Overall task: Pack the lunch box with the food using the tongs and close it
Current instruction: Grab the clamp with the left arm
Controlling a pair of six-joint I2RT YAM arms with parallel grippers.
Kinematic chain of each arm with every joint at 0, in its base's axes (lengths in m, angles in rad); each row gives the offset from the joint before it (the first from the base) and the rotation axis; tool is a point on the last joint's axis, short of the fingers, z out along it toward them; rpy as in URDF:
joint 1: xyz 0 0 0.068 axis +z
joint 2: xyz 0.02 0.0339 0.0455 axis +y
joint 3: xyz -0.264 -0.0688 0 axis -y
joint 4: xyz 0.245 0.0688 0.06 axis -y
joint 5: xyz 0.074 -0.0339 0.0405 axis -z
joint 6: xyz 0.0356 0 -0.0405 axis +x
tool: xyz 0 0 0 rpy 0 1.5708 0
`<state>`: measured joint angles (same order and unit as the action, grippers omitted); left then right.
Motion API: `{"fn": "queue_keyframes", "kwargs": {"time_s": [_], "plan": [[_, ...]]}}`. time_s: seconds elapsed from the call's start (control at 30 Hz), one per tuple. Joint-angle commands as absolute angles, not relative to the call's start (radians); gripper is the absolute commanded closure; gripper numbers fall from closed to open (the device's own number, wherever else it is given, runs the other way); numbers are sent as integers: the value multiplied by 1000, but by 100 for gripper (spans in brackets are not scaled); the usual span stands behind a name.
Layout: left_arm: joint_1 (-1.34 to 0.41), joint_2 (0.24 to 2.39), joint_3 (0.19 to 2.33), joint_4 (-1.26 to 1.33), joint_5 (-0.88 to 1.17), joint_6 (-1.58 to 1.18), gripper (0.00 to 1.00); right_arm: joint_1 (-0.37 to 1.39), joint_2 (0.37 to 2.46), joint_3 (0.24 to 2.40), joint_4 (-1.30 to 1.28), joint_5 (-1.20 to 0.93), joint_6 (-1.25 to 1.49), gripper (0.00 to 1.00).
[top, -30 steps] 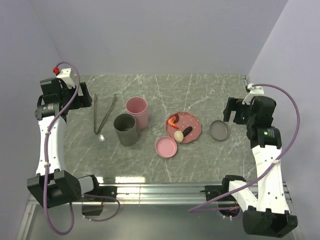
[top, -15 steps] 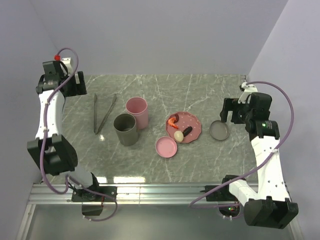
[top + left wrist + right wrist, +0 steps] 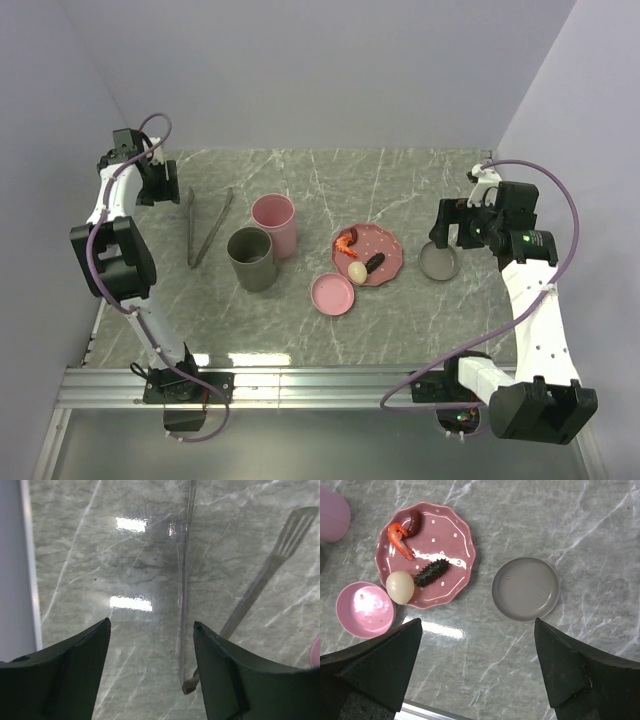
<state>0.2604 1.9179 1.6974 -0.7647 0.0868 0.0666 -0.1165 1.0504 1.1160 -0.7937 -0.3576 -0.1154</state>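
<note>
The tongs point(image 3: 205, 226) lie on the marble at the back left, their joined end point(image 3: 188, 685) toward me. My left gripper point(image 3: 151, 624) hangs open beside the tongs, and its wrist view shows that end just inside the right finger; in the top view the left gripper point(image 3: 152, 185) is left of the tongs. A pink speckled plate point(image 3: 452, 535) carries the food: an orange shrimp point(image 3: 400, 536), a cream egg point(image 3: 400, 586) and a dark stick point(image 3: 431, 572). The lunch box shows as a grey cup point(image 3: 250, 258) and a pink cup point(image 3: 273, 224). My right gripper point(image 3: 477, 622) is open over bare table, nearer than the plate.
A grey lid point(image 3: 525, 588) lies right of the plate and a pink lid point(image 3: 365, 609) at its near left. The side wall point(image 3: 12, 565) stands close on the left of my left gripper. A metal rail point(image 3: 320, 382) runs along the near table edge.
The left arm has come down beside the tongs, and its jaws have narrowed somewhat. The right gripper has shifted a little left toward the grey lid.
</note>
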Motion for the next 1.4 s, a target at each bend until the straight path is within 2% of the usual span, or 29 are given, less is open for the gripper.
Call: {"fn": "queue_keyframes", "kwargs": {"time_s": [0.0,0.33,0.47,0.63,0.73,0.77,0.83,1.03,1.13,1.23,1.27,1.3,1.37], "plan": [[249,1954,1747,-742,94,87,29,-120,1058,1175,-813,-394,-141,0],[195,2051,1712,-647,61,109,32,-120,1078,1190,-844,-443,-152,0],[187,2095,1742,-646,57,101,40,-120,1075,1192,-844,-436,-149,0],[180,2134,1749,-643,60,92,42,-120,1085,1204,-851,-426,-152,0],[176,2151,1735,-635,43,86,46,-121,1089,1209,-851,-423,-152,0],[178,2157,1732,-631,41,83,54,-120,1089,1210,-853,-422,-153,0],[176,2177,1735,-635,35,71,59,-120,1094,1212,-859,-422,-156,0],[170,2192,1733,-620,6,48,62,-120,1104,1236,-890,-433,-179,0],[167,2191,1735,-614,3,38,66,-120,1104,1247,-896,-425,-183,0],[167,2189,1739,-618,3,37,79,-120,1109,1256,-890,-429,-172,0],[169,2186,1746,-621,-33,29,93,-120,1109,1259,-887,-434,-166,0],[169,2177,1747,-627,-40,19,99,-120,1112,1262,-885,-440,-152,0],[176,2165,1759,-641,-35,12,100,-120,1115,1273,-888,-449,-144,0]]}}
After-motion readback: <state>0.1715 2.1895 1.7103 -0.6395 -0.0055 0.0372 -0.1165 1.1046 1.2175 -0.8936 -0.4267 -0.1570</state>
